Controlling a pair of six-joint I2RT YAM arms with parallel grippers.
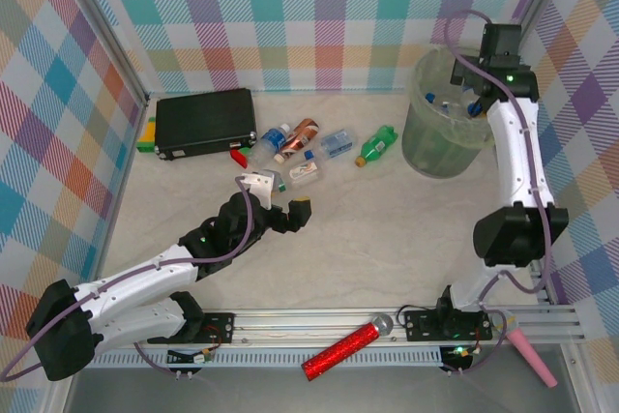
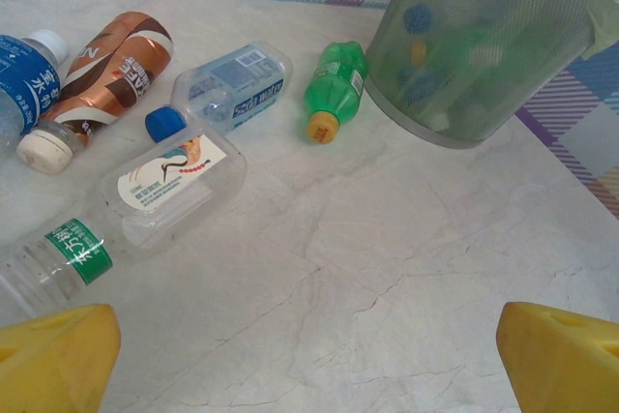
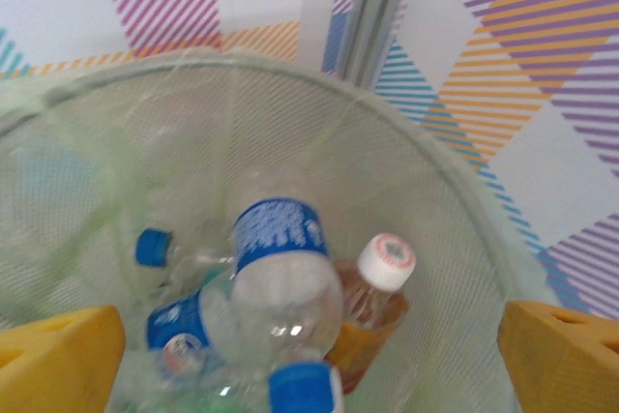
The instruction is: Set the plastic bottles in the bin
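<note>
**A:** Entry one, right jaws?

**B:** We are holding them wide apart and empty, above the bin (image 1: pixel 435 147) at the far right of the counter (image 1: pixel 387 239). Inside the bin, a blue-labelled bottle (image 3: pixel 280 258) is lying on top, with a white-capped bottle (image 3: pixel 384 273) just beside it.

**A:** Entry two, left jaws?

**B:** These are also spread apart and gripping nothing, and they are facing the loose bottles. The green-labelled clear bottle (image 2: pixel 58 258) is lying nearest and seems to be touching the blue-capped bottle (image 2: pixel 174 176). Beyond those, the brown bottle (image 2: pixel 111 74) is lying further back. The green bottle (image 2: pixel 334 89) is lying near the bin wall.

**A:** Handling note?

**B:** We are judging the nearest bottle to be the next pick. We are advising a grip across its body rather than its cap, square to its length, because it is likely to roll. We are also suggesting a straight descent, so the neighbouring bottle is not getting nudged. The thin plastic is probably going to give, so we are recommending a gentle close.
</note>
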